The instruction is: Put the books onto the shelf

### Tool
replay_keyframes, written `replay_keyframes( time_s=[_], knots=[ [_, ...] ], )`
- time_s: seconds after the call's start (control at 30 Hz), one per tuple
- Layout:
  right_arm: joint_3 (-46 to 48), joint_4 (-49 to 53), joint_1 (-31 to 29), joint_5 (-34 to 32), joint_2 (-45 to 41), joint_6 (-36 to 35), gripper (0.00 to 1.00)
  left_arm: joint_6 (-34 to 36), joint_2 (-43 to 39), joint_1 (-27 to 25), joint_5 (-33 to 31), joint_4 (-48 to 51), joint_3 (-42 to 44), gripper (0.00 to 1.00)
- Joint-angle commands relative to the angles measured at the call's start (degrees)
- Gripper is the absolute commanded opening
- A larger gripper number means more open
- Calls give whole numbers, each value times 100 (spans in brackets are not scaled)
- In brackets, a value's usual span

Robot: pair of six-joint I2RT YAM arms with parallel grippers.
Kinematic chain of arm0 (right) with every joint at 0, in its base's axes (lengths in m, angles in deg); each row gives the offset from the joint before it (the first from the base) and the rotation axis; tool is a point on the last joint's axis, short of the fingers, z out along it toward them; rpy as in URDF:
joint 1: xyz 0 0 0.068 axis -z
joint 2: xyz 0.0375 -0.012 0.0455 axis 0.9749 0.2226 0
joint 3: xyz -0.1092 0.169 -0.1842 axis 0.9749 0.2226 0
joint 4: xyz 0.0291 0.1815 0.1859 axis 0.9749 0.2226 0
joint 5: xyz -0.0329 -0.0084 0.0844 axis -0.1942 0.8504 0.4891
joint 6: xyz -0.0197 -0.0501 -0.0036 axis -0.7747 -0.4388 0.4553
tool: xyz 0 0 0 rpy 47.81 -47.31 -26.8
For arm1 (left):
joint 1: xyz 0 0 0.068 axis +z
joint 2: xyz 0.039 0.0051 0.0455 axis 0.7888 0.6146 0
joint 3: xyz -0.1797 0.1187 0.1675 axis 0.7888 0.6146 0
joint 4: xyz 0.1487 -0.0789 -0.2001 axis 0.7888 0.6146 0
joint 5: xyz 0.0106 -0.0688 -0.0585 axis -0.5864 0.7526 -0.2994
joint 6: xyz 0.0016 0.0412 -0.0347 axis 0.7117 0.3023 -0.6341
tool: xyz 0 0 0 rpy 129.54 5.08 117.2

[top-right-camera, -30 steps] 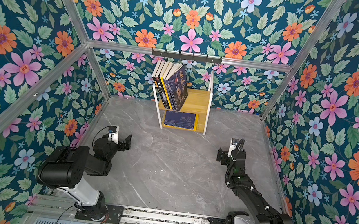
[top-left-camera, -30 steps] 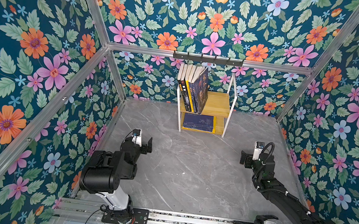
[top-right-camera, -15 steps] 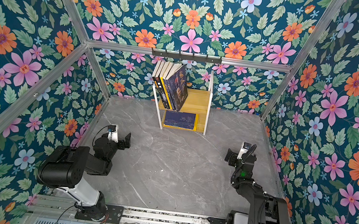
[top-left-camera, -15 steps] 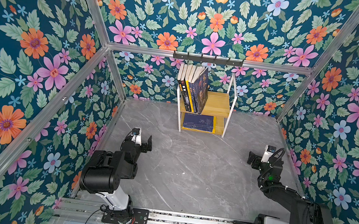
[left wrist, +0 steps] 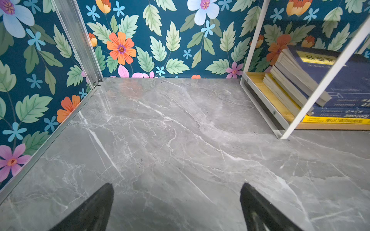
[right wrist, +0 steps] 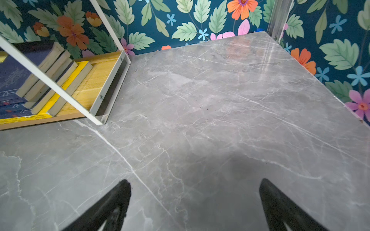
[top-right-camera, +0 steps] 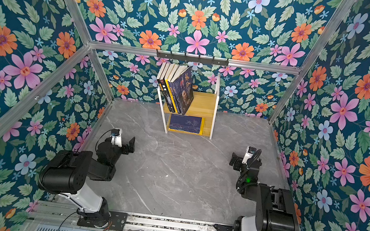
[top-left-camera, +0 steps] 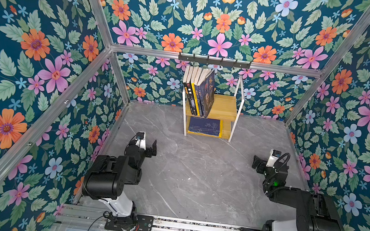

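The shelf (top-left-camera: 225, 105) (top-right-camera: 205, 104) stands against the back wall, a white frame with two yellowish boards. Several books (top-left-camera: 200, 93) (top-right-camera: 177, 90) lean upright on its upper tier. More books (top-left-camera: 205, 126) (top-right-camera: 185, 123) lie stacked flat on the lower tier, navy over yellow; the wrist views show this stack (left wrist: 300, 84) (right wrist: 46, 66) from either side. My left gripper (top-left-camera: 148, 149) (top-right-camera: 127, 146) (left wrist: 177, 186) hovers open and empty over the bare floor at the left. My right gripper (top-left-camera: 257, 164) (top-right-camera: 235, 160) (right wrist: 195, 182) does the same at the right. Both are well short of the shelf.
A black hook rail (top-left-camera: 214, 61) hangs on the back wall just above the upright books. Floral walls close in the grey marble floor (top-left-camera: 196, 171) on three sides. Both arm bases sit on the metal rail (top-left-camera: 189, 226) at the front edge.
The right arm has folded back toward its base, its gripper still open near the right wall. The left arm and the books have not moved.
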Motion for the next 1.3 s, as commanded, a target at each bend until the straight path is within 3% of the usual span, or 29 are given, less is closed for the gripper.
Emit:
replay_keyframes(
  time_s=[0.0, 0.47, 0.7, 1.07, 1.27],
  knots=[
    [-47, -103, -18, -152, -17, -67, 99, 12, -7, 4, -36, -139, -16, 100],
    [-90, -71, -148, -335, 6, -155, 99, -7, -18, 5, -18, -236, 53, 100],
    [-78, -75, -144, -336, 5, -144, 99, 47, 107, 13, 235, -2071, 921, 100],
    [-78, -72, -146, -337, 6, -149, 99, 116, 9, 13, 387, -221, 29, 100],
    [-78, -72, -146, -332, 9, -143, 99, 13, -11, 13, 73, -262, 55, 100]
  ],
)
